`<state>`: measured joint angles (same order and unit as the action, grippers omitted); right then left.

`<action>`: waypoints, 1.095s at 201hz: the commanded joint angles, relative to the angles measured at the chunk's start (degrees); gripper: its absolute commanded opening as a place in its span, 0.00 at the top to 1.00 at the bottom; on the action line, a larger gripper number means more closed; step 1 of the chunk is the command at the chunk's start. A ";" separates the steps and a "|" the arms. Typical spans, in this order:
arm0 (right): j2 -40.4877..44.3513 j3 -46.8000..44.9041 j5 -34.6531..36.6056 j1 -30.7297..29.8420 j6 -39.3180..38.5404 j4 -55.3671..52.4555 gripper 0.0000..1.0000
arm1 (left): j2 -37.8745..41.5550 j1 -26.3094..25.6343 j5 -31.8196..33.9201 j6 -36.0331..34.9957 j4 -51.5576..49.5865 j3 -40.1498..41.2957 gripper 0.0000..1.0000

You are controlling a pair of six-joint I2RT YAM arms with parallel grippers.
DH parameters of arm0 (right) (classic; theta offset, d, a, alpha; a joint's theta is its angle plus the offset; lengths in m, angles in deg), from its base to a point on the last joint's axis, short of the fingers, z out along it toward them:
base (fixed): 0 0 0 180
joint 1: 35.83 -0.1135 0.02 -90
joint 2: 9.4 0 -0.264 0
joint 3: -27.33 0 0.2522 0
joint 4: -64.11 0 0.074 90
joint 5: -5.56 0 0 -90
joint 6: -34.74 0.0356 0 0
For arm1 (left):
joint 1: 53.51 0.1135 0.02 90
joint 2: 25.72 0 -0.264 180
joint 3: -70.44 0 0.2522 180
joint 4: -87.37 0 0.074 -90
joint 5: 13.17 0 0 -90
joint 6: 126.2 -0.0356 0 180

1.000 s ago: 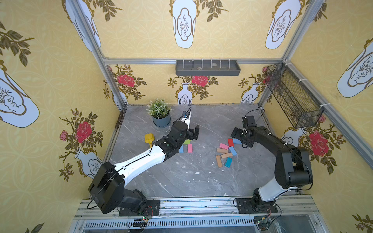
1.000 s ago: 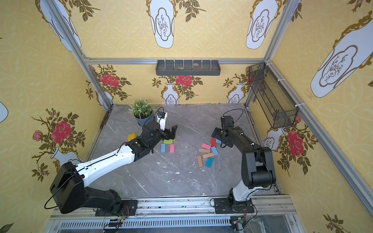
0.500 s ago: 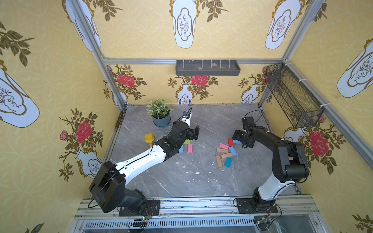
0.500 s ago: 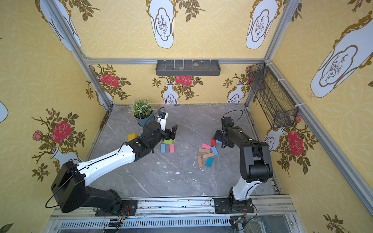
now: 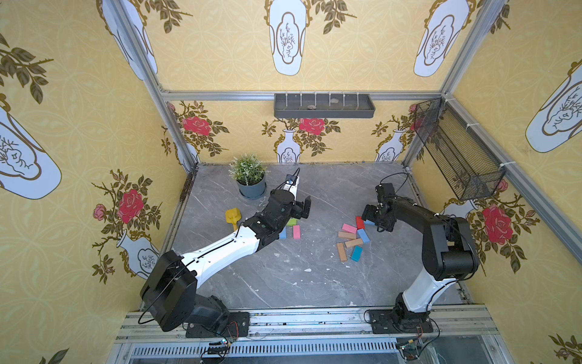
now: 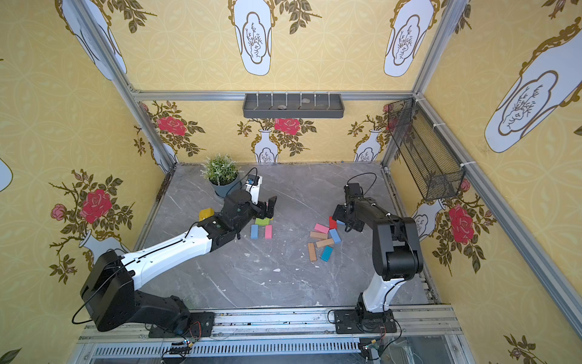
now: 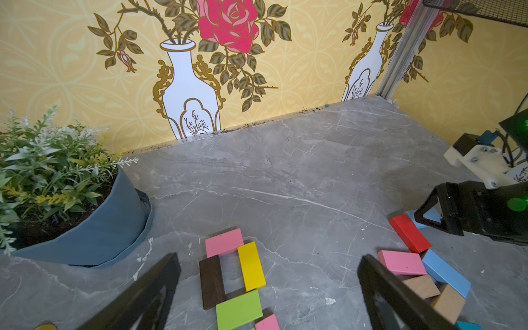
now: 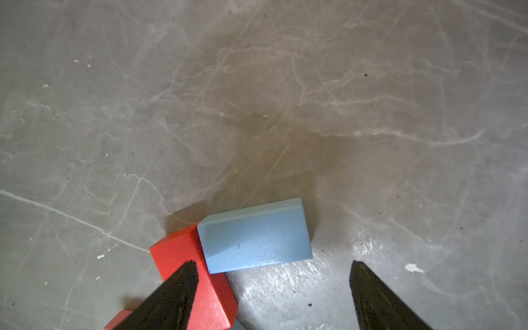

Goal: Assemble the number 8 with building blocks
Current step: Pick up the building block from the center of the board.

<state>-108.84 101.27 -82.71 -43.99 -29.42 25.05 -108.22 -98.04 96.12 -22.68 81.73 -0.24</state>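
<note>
- In both top views, the right arm had folded its elbow back over the last second. The right gripper (image 5: 373, 217) sat low at the upper edge of the loose building blocks (image 5: 350, 235), right of centre. The left gripper (image 5: 303, 208) had not shifted and hovered over the started figure (image 5: 291, 227), left of centre.
- In the left wrist view, the left jaws stood wide apart and empty at the bottom of the frame. Between them a pink block (image 7: 223, 242), yellow block (image 7: 251, 266), dark brown block (image 7: 212, 282) and green block (image 7: 239, 309) closed one loop, probably half of the 8.
- In the right wrist view, the jaws were spread, slightly narrower than before, pinching nothing. They flanked the light blue block (image 8: 254, 237) at lower centre, which touched the red block (image 8: 194, 274). One finger overlapped the red block, possibly touching it. A grasp seemed to be starting.
</note>
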 commanded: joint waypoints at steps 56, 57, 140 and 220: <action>-1.81 1.07 0.61 0.04 -0.92 0.04 0.16 | -0.57 0.41 0.38 -0.32 1.20 0.24 0.00; -1.85 1.07 0.65 0.01 -0.96 0.06 0.16 | -0.61 0.41 0.39 -0.33 1.20 0.24 0.00; -4.16 2.55 0.22 -0.01 -1.85 -0.25 0.18 | -0.85 0.46 0.40 -0.29 1.15 0.24 0.00; -5.41 3.40 0.33 0.00 -2.35 -0.72 0.29 | -0.87 0.59 0.75 -0.20 1.09 0.40 0.00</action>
<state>-113.86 104.33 -82.55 -43.99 -31.34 24.83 -108.83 -97.56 96.33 -22.65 81.70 -0.24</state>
